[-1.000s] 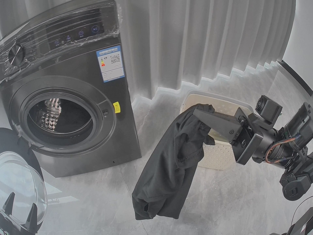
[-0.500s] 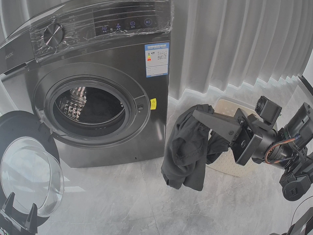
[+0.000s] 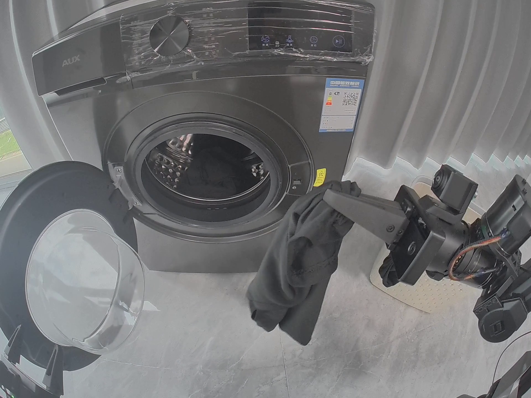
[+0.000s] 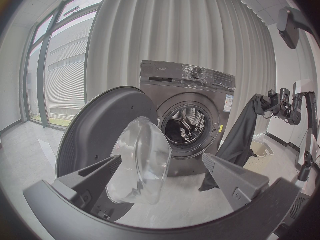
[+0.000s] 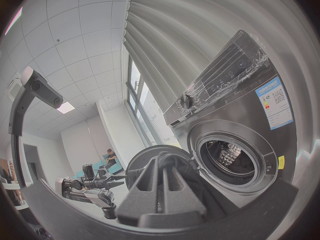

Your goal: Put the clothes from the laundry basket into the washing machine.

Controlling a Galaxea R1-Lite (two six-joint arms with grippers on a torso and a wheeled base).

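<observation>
A dark grey washing machine [image 3: 221,100] stands in front of me with its round door [image 3: 72,261] swung open to the left and its drum opening [image 3: 207,169] uncovered. Something dark lies inside the drum. My right gripper [image 3: 336,195] is shut on a black garment [image 3: 296,255], which hangs down to the right of the drum opening, above the floor. From the right wrist, the fingers [image 5: 173,187] pinch the cloth [image 5: 180,165] together. The cream laundry basket [image 3: 428,297] sits on the floor behind the right arm, mostly hidden. My left gripper [image 4: 160,167] is open and low beside the door.
White pleated curtains [image 3: 442,73] hang behind and to the right of the machine. The grey tiled floor [image 3: 210,333] in front of the machine is bare. The open door's glass bowl [image 3: 83,283] bulges out close to the left gripper [image 3: 32,355].
The whole head view has swung, bringing the washing machine from the left to the centre. The right gripper keeps its hold, and the hanging garment is now close to the drum opening.
</observation>
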